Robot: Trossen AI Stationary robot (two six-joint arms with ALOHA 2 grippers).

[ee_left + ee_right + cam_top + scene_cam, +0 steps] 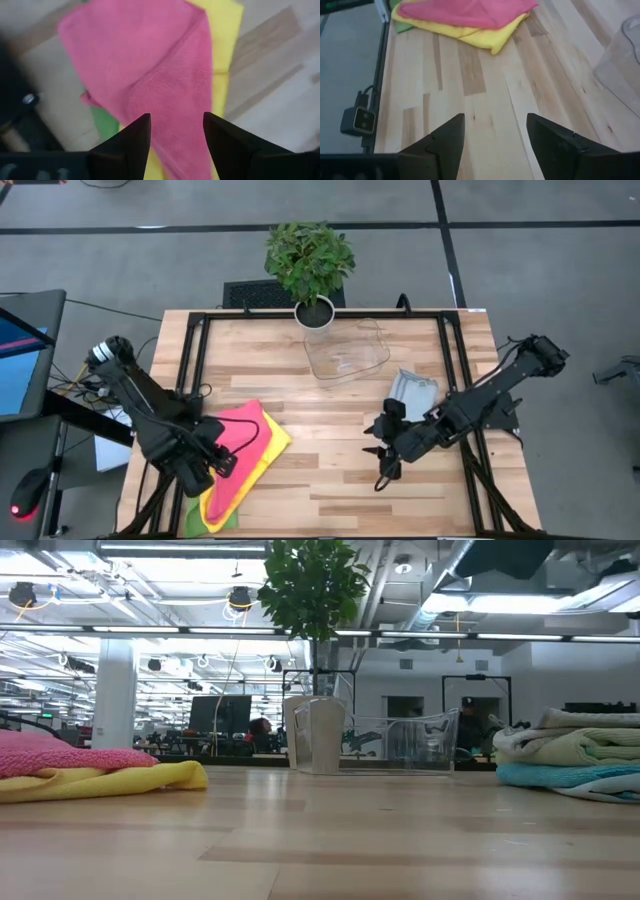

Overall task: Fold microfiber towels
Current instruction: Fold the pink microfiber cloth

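A pink towel [240, 430] lies on a yellow towel [268, 448], which lies on a green towel [222, 522], in a loose pile at the table's near left; the pile also shows in the left wrist view [150, 65] and the right wrist view [470, 12]. A stack of folded grey, pale green, teal and white towels lies at the right, and shows in the low view [570, 755]. My left gripper [222, 458] is part open well above the pink towel [175, 125]. My right gripper [378, 465] is part open above bare wood [490, 125].
A clear plastic tray [347, 350] and a potted plant [310, 265] stand at the table's far middle. Black frame rails [195, 360] run along the table's left and right sides. Bare wood lies between the two grippers.
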